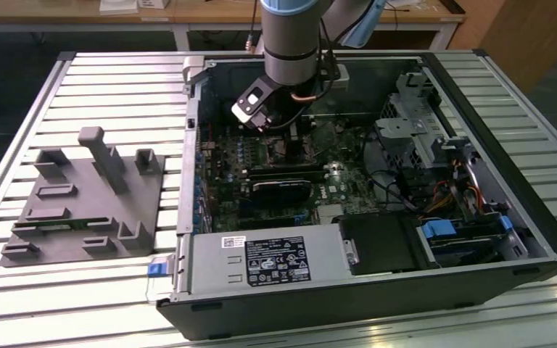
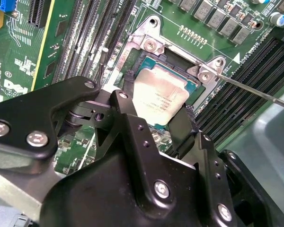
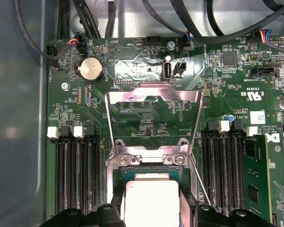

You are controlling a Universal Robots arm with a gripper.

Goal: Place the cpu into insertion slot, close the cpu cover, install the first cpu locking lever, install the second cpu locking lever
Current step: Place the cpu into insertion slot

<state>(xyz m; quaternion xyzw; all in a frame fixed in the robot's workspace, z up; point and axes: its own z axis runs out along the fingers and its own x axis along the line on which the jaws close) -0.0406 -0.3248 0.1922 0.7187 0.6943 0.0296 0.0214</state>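
While the black jaws clamp it on both sides, the small flat square silvery-topped cpu [image 2: 158,97] sits between them, over the square black, silver-rimmed insertion slot [image 2: 142,40] beneath. Beyond the jaws the thin silver window-frame cpu cover [image 3: 154,94] stands open, tilted up — a thin steel lever rod [image 2: 255,91] slants away beside them.

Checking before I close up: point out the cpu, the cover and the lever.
cpu [image 2: 158,97]: second wrist view, middle of its metal top.
cover [image 3: 180,94]: first wrist view, end bar of the open frame, away from the hinge.
lever [image 2: 255,91]: second wrist view, midway along the thin rod.
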